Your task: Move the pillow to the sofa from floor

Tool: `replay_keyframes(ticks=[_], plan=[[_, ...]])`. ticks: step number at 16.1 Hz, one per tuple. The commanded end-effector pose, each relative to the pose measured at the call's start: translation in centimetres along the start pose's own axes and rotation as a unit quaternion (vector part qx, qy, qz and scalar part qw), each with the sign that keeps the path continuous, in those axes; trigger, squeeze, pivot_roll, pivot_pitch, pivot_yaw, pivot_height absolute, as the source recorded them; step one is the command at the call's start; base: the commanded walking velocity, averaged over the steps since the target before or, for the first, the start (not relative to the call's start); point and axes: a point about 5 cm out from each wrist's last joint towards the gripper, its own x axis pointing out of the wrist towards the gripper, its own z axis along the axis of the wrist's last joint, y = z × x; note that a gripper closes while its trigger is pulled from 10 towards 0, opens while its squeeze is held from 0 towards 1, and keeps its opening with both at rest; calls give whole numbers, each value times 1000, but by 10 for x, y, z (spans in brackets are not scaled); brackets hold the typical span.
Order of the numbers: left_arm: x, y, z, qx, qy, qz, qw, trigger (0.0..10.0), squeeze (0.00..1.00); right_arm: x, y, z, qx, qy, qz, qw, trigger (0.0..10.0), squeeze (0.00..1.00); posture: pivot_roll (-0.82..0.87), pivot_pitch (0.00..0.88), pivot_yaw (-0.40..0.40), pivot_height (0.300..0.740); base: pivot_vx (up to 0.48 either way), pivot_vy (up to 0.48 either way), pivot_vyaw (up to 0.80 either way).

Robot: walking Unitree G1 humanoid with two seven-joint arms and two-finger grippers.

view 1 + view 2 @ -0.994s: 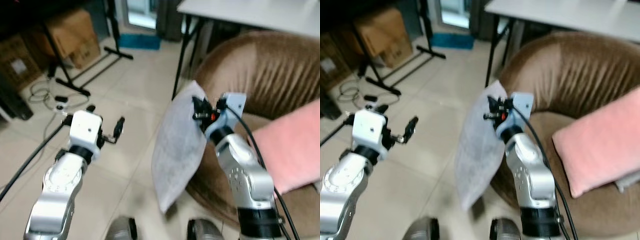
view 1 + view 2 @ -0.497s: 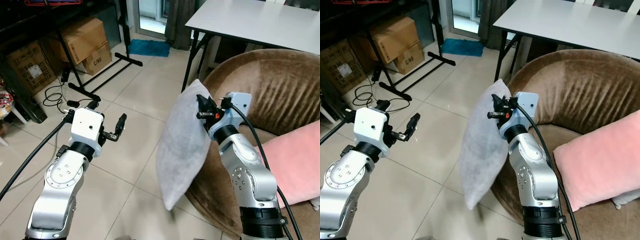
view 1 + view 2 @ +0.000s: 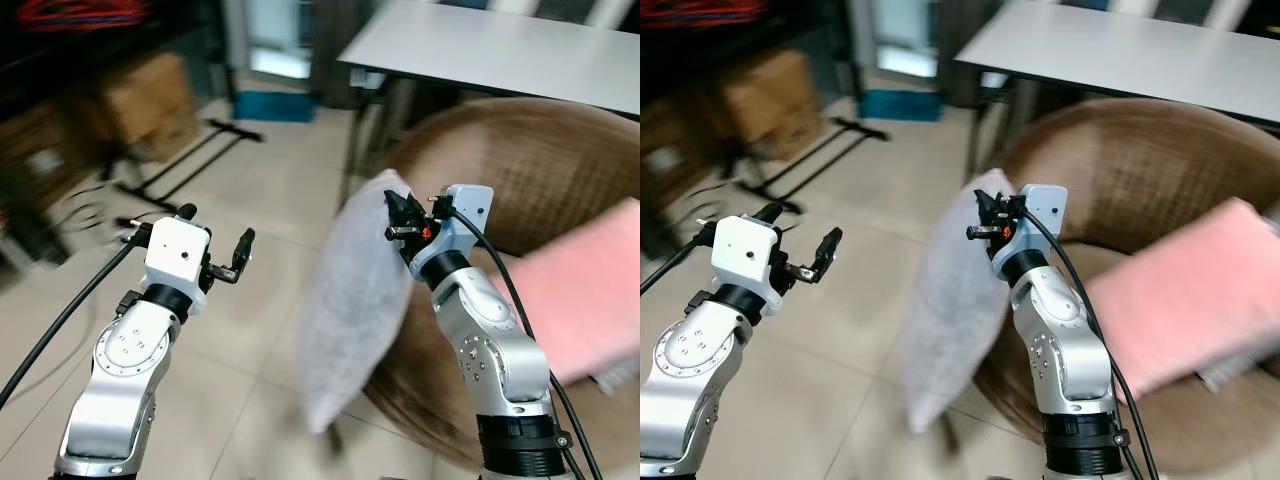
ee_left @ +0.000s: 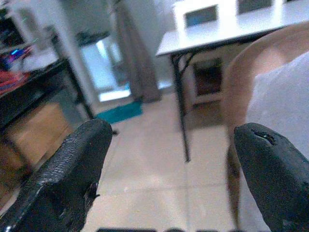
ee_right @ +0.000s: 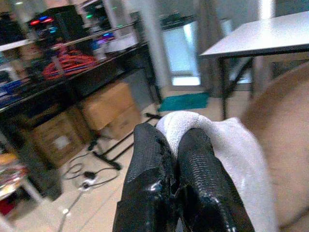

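Note:
A grey pillow (image 3: 352, 300) hangs off the floor by its top corner, in front of the brown round sofa (image 3: 540, 170). My right gripper (image 3: 400, 222) is shut on that corner; its black fingers (image 5: 159, 179) pinch the white-grey fabric (image 5: 217, 140) in the right wrist view. My left gripper (image 3: 212, 240) is held up to the pillow's left, open and holding nothing, with its fingers (image 4: 72, 169) spread wide. The pillow's edge (image 4: 285, 101) shows beside the left gripper's far finger.
A pink pillow (image 3: 590, 300) lies on the sofa seat. A white table (image 3: 500, 50) stands behind the sofa. Cardboard boxes (image 3: 140, 100), a black stand's legs (image 3: 200, 150) and cables (image 3: 90, 210) are on the tiled floor at the left.
The whole picture has shifted and blurred, so the camera has moved. The pillow still hangs from my right gripper and the left gripper stays open beside it.

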Motion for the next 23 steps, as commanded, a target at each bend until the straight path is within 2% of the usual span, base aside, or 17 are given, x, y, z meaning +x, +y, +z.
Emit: replay_keyframes(ticks=[1, 4, 13, 18, 23], plan=[[2, -1, 0, 1, -4, -2, 1000, 10000, 0, 3, 4, 16, -7, -34, 12, 999, 10000, 0, -58, 0, -15, 740, 0, 0, -800], [2, -2, 1, -1, -8, -3, 1000, 10000, 0, 4, 5, 16, -7, -35, 15, 999, 10000, 0, -59, 0, -18, 740, 0, 0, -800], [2, -2, 1, -8, -10, -12, 1000, 10000, 0, 8, 10, 14, -11, -33, 25, 999, 10000, 0, -55, 0, -18, 740, 304, 0, -800], [3, -3, 2, -4, -10, -16, 1000, 10000, 0, 9, 8, 12, -16, -30, 21, 999, 10000, 0, -48, 0, -17, 740, 319, 0, 0], [-2, -1, 1, 7, -4, -16, 1000, 10000, 0, 11, 15, 5, -20, -18, 39, 999, 10000, 0, -20, 0, -29, 740, 319, 0, 0]])
